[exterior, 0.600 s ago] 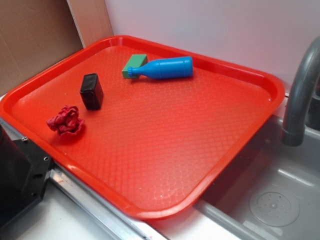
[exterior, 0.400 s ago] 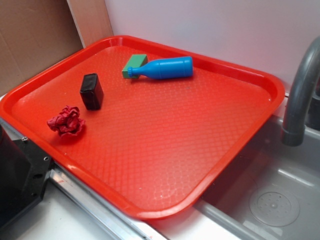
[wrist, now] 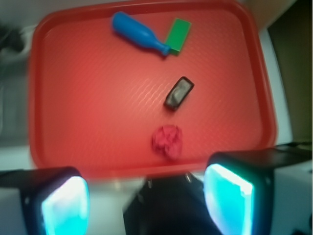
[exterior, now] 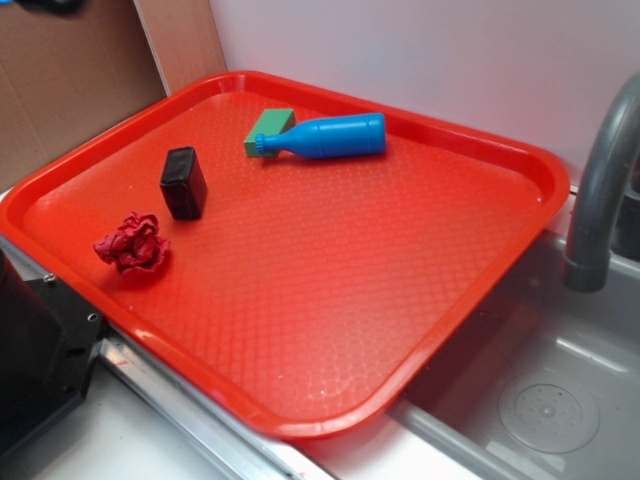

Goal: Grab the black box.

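The black box [exterior: 183, 183] stands on the left part of the red tray [exterior: 330, 290], free of any grip. From the wrist view it lies near the tray's middle right as a small glossy black box [wrist: 179, 93], well ahead of me. My gripper [wrist: 146, 205] hovers high over the tray's near edge, open, its two lit fingers [wrist: 66, 205] wide apart with nothing between them. In the exterior view only a dark bit of the arm shows at the top left corner.
A red rag ball [exterior: 132, 243] lies just in front of the box. A blue bottle [exterior: 325, 136] and a green block [exterior: 268, 131] lie at the tray's far side. A sink basin [exterior: 550, 400] and grey faucet [exterior: 600, 190] are to the right; a black fixture [exterior: 35, 350] is at the near left.
A dark part of the arm has come into the exterior view's top left corner. The objects on the tray have not moved.
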Tool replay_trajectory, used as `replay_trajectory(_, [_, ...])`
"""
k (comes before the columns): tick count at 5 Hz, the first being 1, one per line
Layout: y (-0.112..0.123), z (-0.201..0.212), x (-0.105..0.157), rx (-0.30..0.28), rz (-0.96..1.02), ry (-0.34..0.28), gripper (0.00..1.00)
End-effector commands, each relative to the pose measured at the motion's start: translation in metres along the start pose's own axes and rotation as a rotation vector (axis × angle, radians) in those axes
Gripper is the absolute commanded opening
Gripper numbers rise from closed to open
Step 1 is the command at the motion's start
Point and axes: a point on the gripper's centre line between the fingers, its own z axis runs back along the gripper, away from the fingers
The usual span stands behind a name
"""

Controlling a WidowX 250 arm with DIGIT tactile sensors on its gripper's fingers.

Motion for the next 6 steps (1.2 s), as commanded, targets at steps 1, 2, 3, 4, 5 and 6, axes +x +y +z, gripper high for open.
replay_trajectory(1, [0.010, -0.025, 0.030, -0.074, 0.511, 0.001, 1.00])
replay_trajectory(2, [0.010, -0.025, 0.030, -0.074, 0.511, 0.001, 1.00])
replay_trajectory(3, [0.010, -0.025, 0.030, -0.074, 0.511, 0.001, 1.00])
replay_trajectory(4, [0.014, -0.077, 0.052, 0.113, 0.411, 0.087, 1.00])
replay_trajectory(5, [0.016, -0.131, 0.072, 0.267, 0.311, 0.124, 1.00])
replay_trajectory(6, [0.017, -0.170, 0.076, 0.297, 0.304, 0.155, 1.00])
